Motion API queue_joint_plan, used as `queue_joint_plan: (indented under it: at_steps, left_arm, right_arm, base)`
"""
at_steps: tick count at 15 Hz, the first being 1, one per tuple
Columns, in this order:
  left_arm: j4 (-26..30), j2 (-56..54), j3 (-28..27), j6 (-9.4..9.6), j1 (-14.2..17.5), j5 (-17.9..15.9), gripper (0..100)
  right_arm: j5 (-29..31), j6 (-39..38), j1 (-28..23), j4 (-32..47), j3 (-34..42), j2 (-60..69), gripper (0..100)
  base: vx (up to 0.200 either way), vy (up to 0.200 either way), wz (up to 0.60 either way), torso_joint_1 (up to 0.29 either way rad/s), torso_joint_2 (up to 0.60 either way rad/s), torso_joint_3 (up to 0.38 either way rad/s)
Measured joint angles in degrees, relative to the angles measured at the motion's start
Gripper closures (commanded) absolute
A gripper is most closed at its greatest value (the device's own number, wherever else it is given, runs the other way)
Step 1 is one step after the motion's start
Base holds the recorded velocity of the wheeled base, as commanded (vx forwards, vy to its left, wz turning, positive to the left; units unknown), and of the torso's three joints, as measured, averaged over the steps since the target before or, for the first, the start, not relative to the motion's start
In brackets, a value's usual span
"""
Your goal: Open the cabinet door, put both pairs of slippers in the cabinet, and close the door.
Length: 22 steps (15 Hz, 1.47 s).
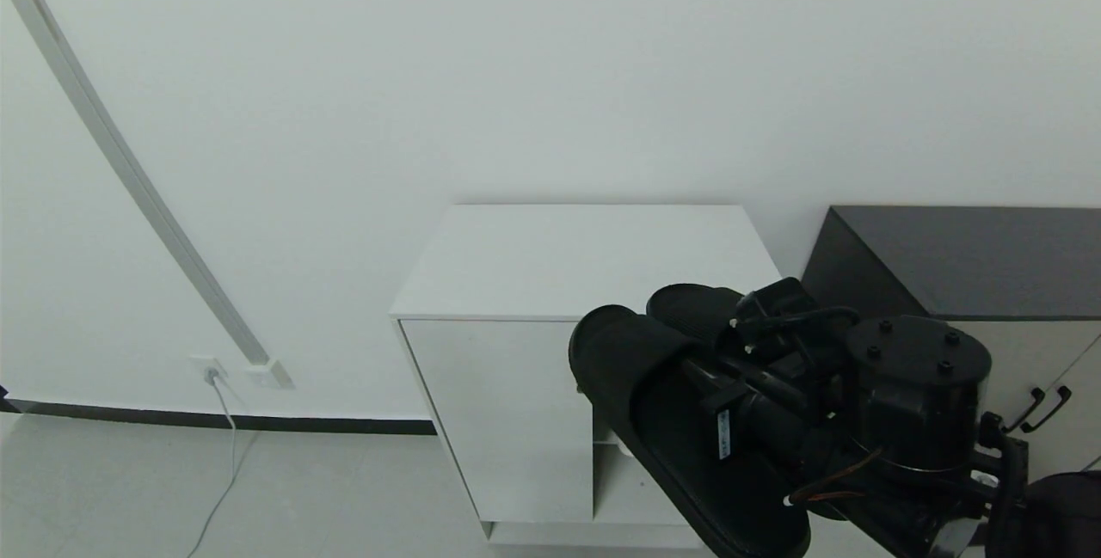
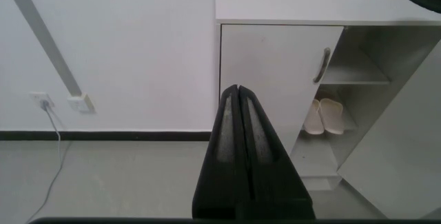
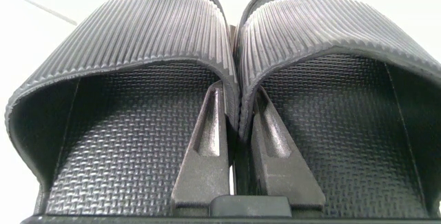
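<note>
The white cabinet (image 1: pixel 585 257) stands open on its right half, as the left wrist view shows: the left door (image 2: pixel 275 65) with its handle is closed, and beside it bare shelves lie exposed. A pale pair of slippers (image 2: pixel 324 116) sits side by side on a lower shelf, so the opening and the first pair look done. The black pair of slippers (image 1: pixel 628 369) is not yet inside. It hangs in the air in front of the cabinet's open side, pinched by the right end effector (image 3: pixel 238 151), whose two fingers reach one into each slipper and squeeze the inner walls together. The left end effector (image 2: pixel 238 92) hovers in front of the cabinet's left door, its fingers pressed together with nothing between them. What seems left is to set the black pair on a shelf and shut the door. In the head view the right arm and the black slippers cover most of the opening, so the free shelves and the pale pair are hidden there. I cannot tell for sure whether the slanting panel at the right of the opening is the swung-out door leaf or the cabinet's side wall, and how firmly the black pair is held is not clear.
</note>
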<state>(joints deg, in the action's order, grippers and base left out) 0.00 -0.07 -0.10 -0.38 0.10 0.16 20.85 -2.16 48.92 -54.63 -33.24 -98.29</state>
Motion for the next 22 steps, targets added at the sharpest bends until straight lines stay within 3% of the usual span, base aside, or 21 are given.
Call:
queue_joint_plan:
  at_steps: [6, 22]
  left_arm:
    - [-0.02, 0.00, 0.00, 0.00, 0.00, 0.00, 100]
    - [0.00, 0.00, 0.00, 0.22, -0.02, -0.06, 100]
  right_arm:
    - [-0.13, -0.05, -0.09, -0.28, 0.41, -0.05, 100]
    - [-0.24, -0.20, -0.11, -3.34, 2.44, -1.38, 100]
  base:
    - [0.000, 0.000, 0.00, -0.019, 0.04, 0.022]
    - [0.000, 0.000, 0.00, -0.175, 0.40, 0.222]
